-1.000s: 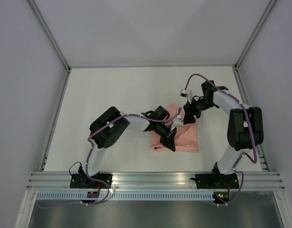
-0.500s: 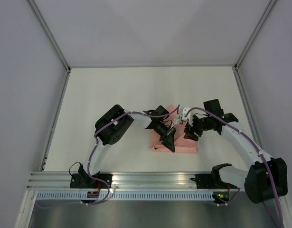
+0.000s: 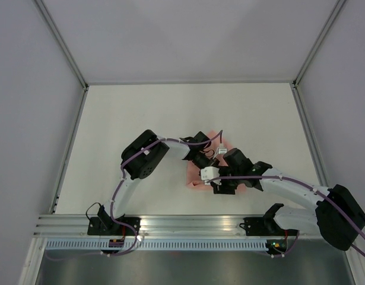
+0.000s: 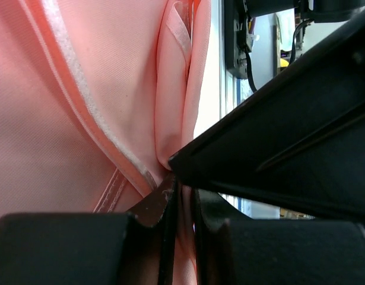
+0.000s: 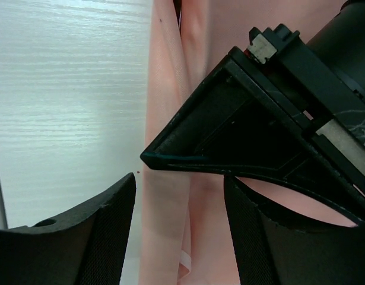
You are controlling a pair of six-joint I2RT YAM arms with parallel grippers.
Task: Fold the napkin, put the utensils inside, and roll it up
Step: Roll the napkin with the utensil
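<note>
Okay, left end effector (image 4: 181,200) pinches a napkin (image 4: 81,119) fold; right end effector (image 5: 179,234) gapes beside it. Close on cloth only, clear of left's fingers.

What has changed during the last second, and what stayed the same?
The right gripper swung from the far side of the napkin to its near edge and now hangs open beside the left gripper. The left gripper stayed pinched on a napkin fold; the napkin looks unmoved.
</note>
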